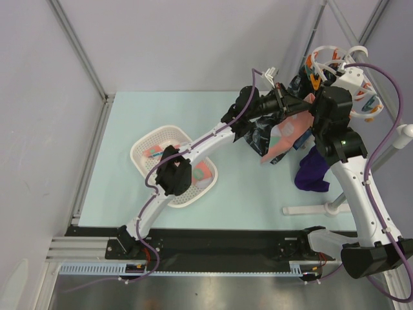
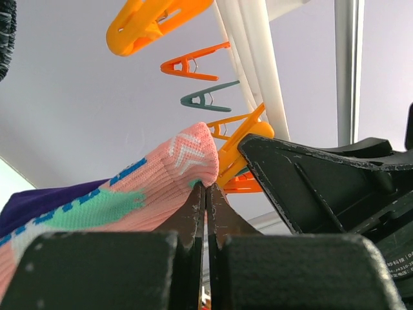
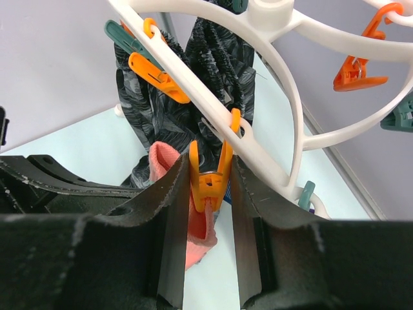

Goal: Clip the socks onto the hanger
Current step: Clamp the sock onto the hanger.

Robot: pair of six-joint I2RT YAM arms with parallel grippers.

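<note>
A salmon-pink sock (image 1: pixel 288 132) with teal and white patches hangs by the white ring hanger (image 1: pixel 329 50). My left gripper (image 1: pixel 287 103) is shut on the sock's top edge (image 2: pixel 187 158), right beside an orange peg (image 2: pixel 235 155). My right gripper (image 1: pixel 310 98) brackets that orange peg (image 3: pixel 210 177), with both fingers against its handles. The peg's jaws pinch the pink sock (image 3: pixel 200 236) below the hanger's frame (image 3: pixel 284 71). A second pink sock (image 1: pixel 205 173) lies in the white basket (image 1: pixel 143 143).
A dark navy patterned cloth (image 1: pixel 261 132) and a purple garment (image 1: pixel 313 171) hang from the hanger near the sock. Other orange and teal pegs (image 2: pixel 203 98) dangle around. The hanger's white stand base (image 1: pixel 310 210) lies at front right. Frame posts (image 1: pixel 77 48) border the table.
</note>
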